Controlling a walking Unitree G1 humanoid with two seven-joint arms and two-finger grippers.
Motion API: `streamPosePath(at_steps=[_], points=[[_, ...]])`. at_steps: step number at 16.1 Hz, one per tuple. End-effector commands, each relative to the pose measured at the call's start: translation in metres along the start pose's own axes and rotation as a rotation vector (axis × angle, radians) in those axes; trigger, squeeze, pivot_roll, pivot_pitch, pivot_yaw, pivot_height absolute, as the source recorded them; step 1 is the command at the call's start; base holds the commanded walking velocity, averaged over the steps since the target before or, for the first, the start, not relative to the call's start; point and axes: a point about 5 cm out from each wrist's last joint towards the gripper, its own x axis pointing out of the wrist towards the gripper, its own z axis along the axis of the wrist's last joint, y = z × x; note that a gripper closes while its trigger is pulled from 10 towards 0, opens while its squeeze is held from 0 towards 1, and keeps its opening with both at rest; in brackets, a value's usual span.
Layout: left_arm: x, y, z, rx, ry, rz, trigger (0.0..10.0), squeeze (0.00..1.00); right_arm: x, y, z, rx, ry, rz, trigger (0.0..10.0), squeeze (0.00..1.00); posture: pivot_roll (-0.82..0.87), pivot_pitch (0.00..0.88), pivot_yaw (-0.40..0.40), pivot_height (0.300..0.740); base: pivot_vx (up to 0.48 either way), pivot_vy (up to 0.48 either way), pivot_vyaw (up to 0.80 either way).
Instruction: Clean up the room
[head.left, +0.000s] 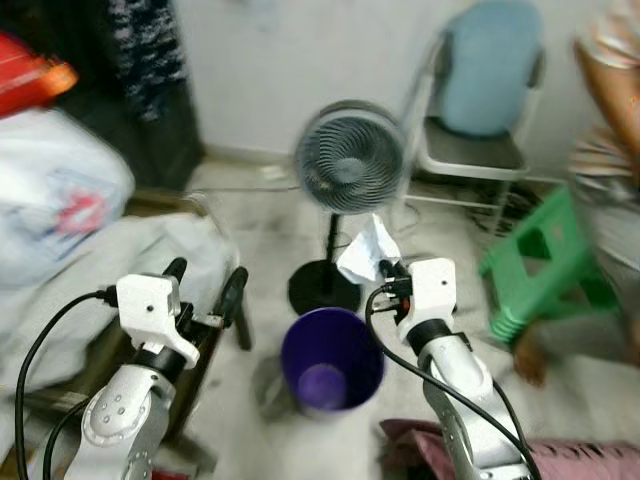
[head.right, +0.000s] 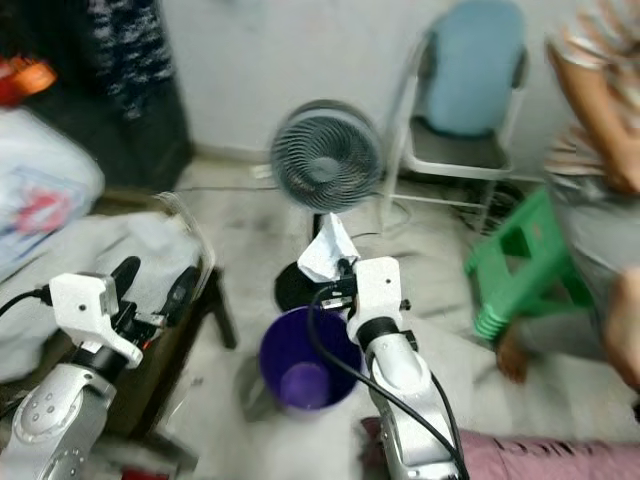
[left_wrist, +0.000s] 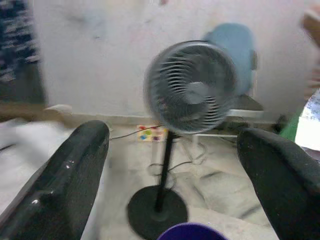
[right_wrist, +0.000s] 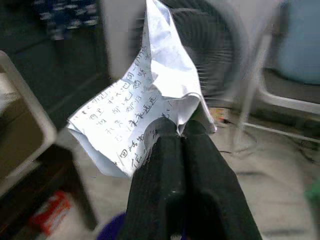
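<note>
- My left gripper (head.left: 205, 282) hangs at about eight o'clock in the head view, fingers (left_wrist: 67, 175) spread wide with nothing between them — idle, kept off to the side so it stays out of the other arm's way.
- The purple bin (head.left: 332, 372) stands on the floor at six o'clock, mouth up, just below and slightly to the left of my right wrist; I judge it is where the rubbish is meant to go.
- Behind it, toward twelve o'clock, a standing fan (head.left: 350, 158) rises on its black base, apart from the bin.
- My right gripper (right_wrist: 179, 131) is clenched on a crumpled sheet of handwritten paper (right_wrist: 145, 95), pinching its lower edge so the rest flares upward — a firm enough hold for carrying, I think.
- The paper (head.left: 368, 250) rides above the bin's far rim, so letting go probably needs a small reach inward first.
- At three o'clock a green stool (head.left: 545, 262) and a seated person's arm (head.left: 606, 85) sit well clear.
</note>
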Motion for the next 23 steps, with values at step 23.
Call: streamPosePath(at_steps=[23], points=[[-0.054, -0.024, 0.014, 0.049, 0.157, -0.452, 10.0, 0.0, 0.082, 0.041, 0.025, 0.095, 0.024, -0.147, 10.0, 0.0, 0.11, 0.341, -0.029, 0.74, 0.0, 0.0, 0.09]])
